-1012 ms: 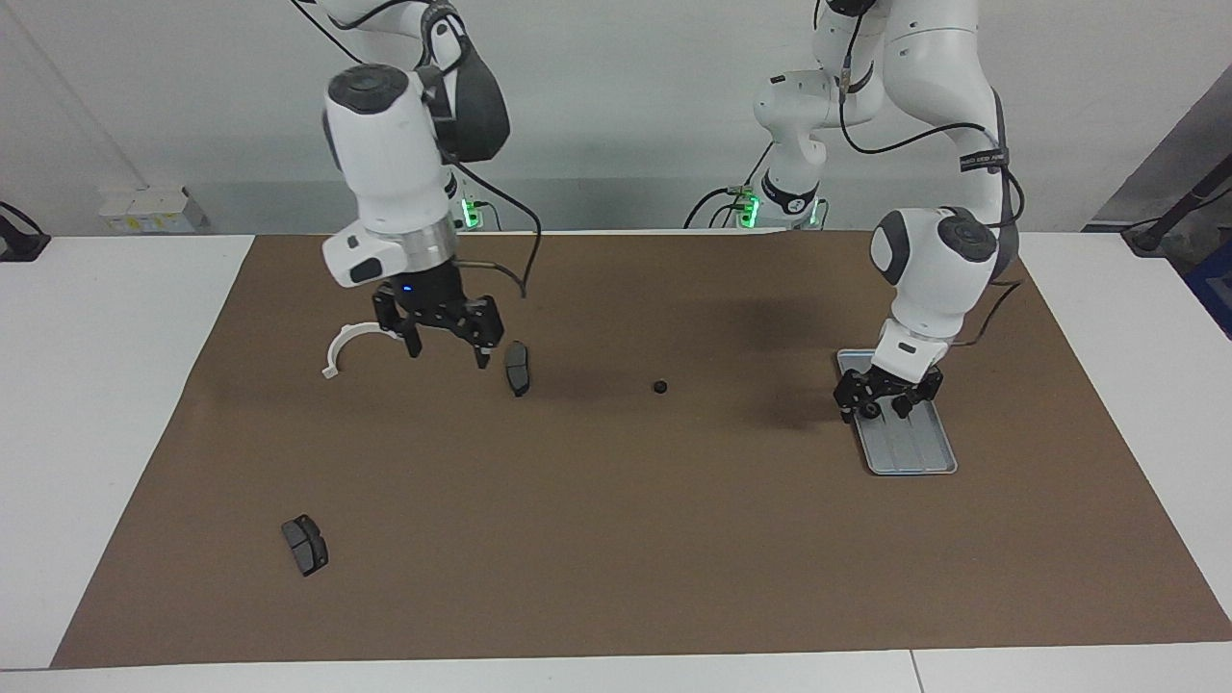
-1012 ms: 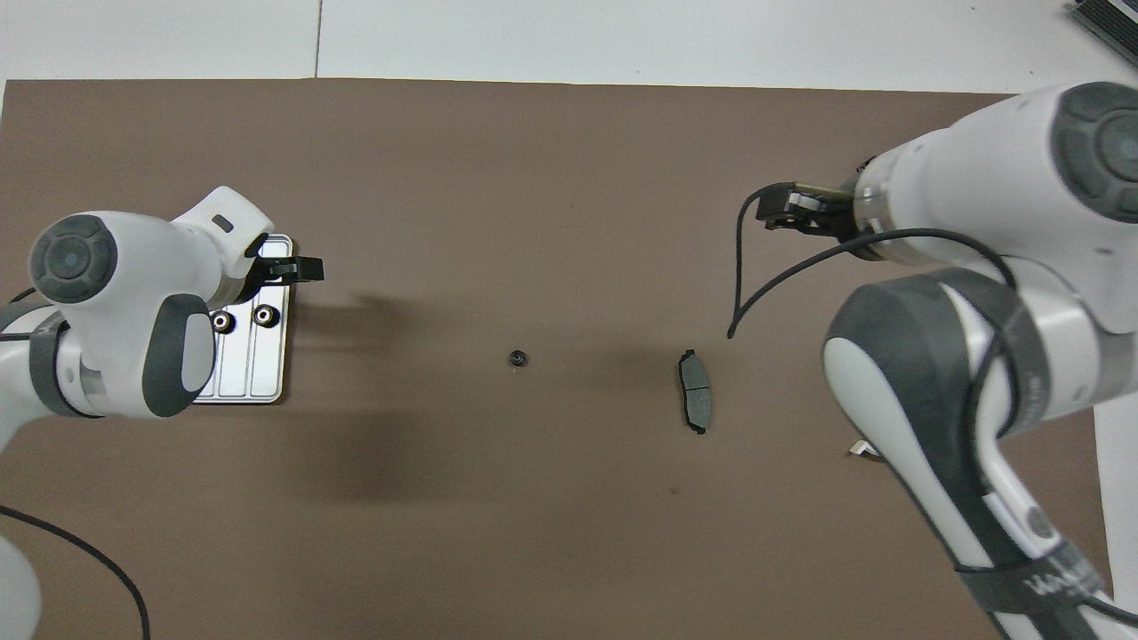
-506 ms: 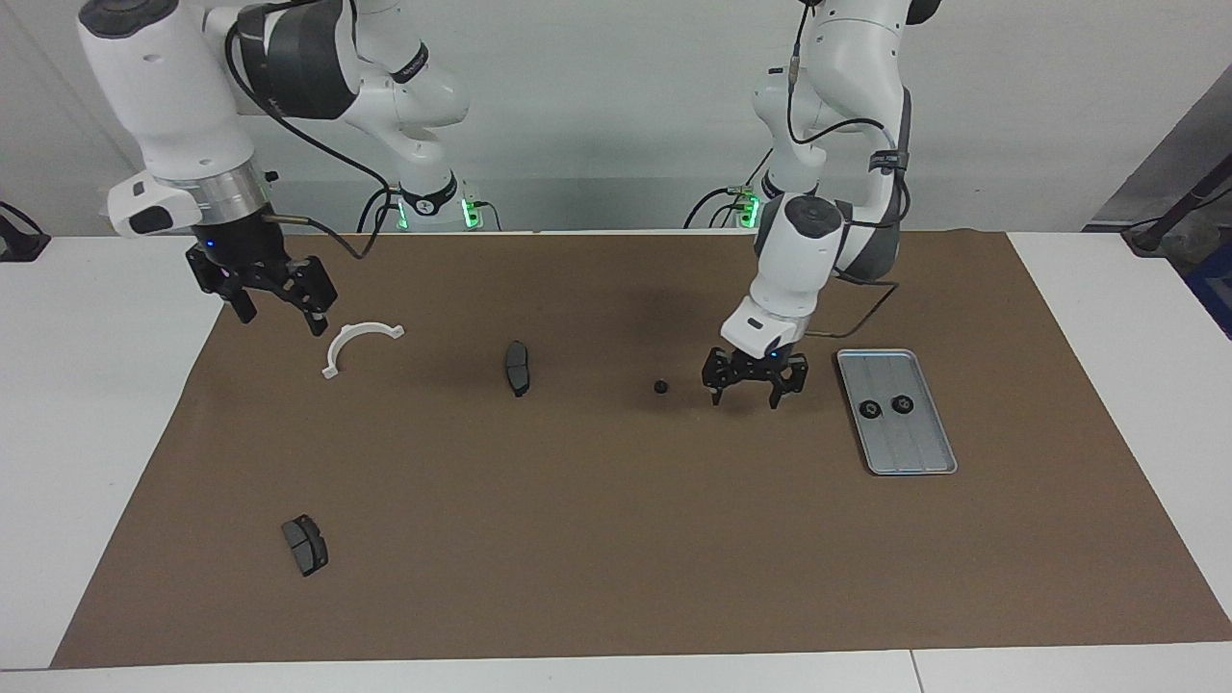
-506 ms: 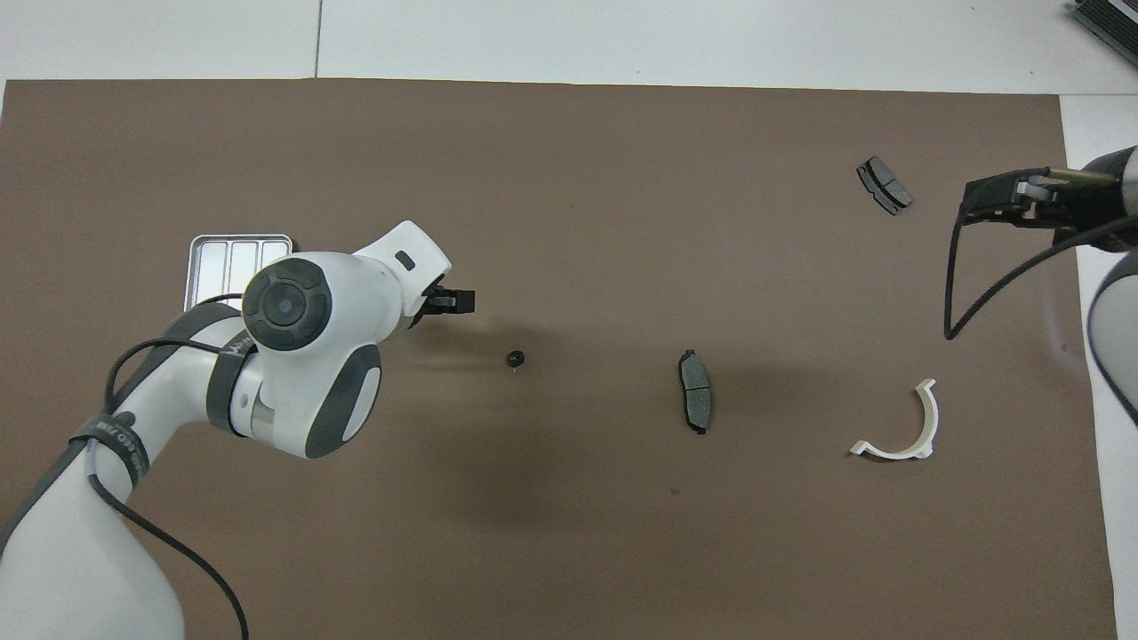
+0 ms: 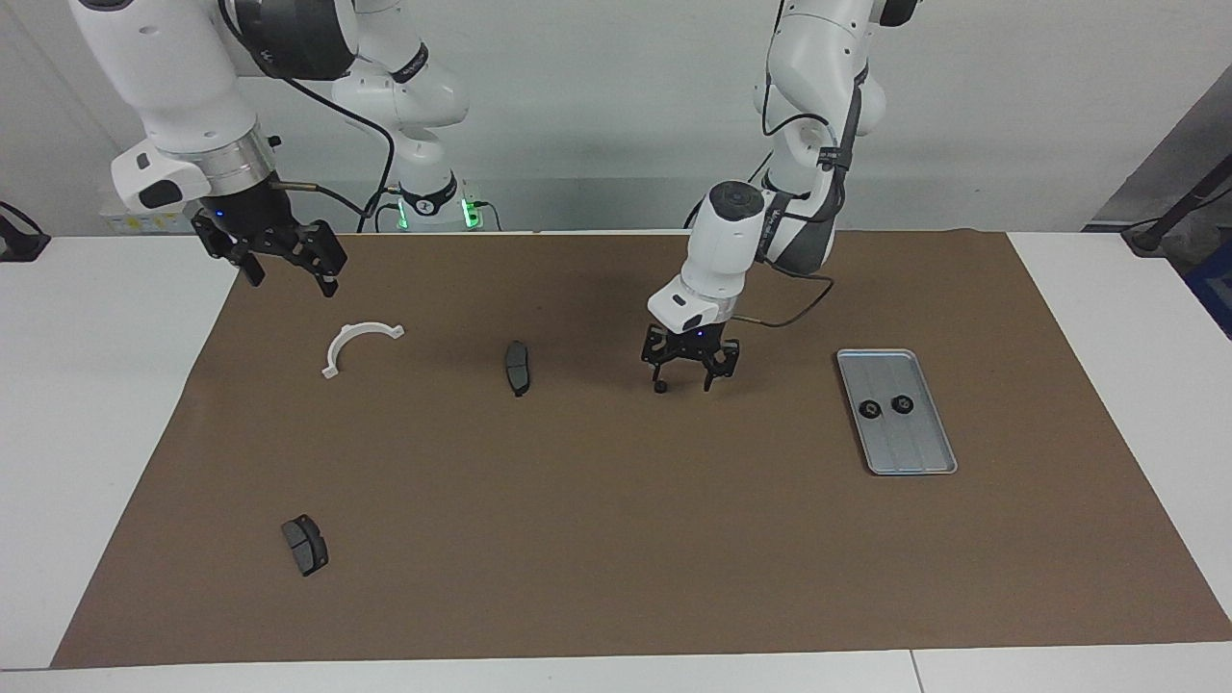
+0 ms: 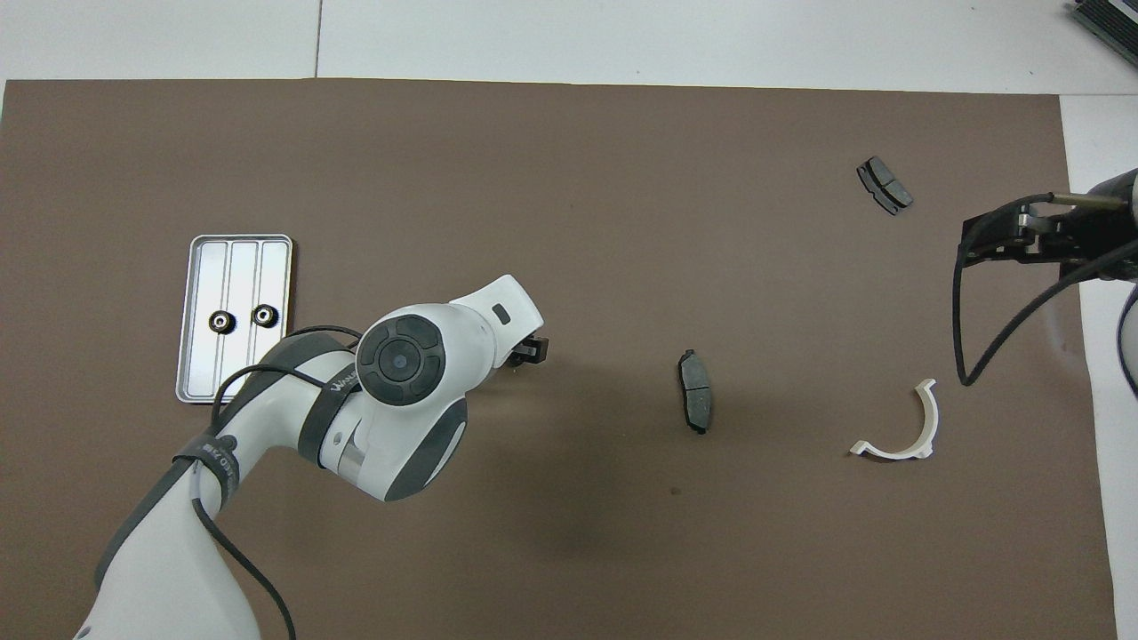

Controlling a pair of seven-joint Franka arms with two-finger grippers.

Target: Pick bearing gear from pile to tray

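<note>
A small black ring (image 5: 660, 388) lies loose on the brown mat near its middle. My left gripper (image 5: 684, 383) is low over it, open, with one fingertip right at the ring; I cannot tell whether they touch. In the overhead view the left arm hides this ring and only the left gripper's tip (image 6: 532, 352) shows. The silver tray (image 5: 910, 448) lies at the left arm's end with two black rings (image 5: 869, 408) in it; it also shows in the overhead view (image 6: 233, 369). My right gripper (image 5: 286, 269) is open and empty, raised over the mat's edge near the white half-ring (image 5: 356, 345).
One dark grey pad (image 5: 517, 367) lies between the half-ring and the loose ring. A second pad (image 5: 305, 544) lies farther from the robots at the right arm's end. White table shows around the mat (image 5: 616, 539).
My left gripper has left the tray and moved toward the mat's middle, down over the loose ring. My right gripper has swung out from near the pad to the mat's edge and risen.
</note>
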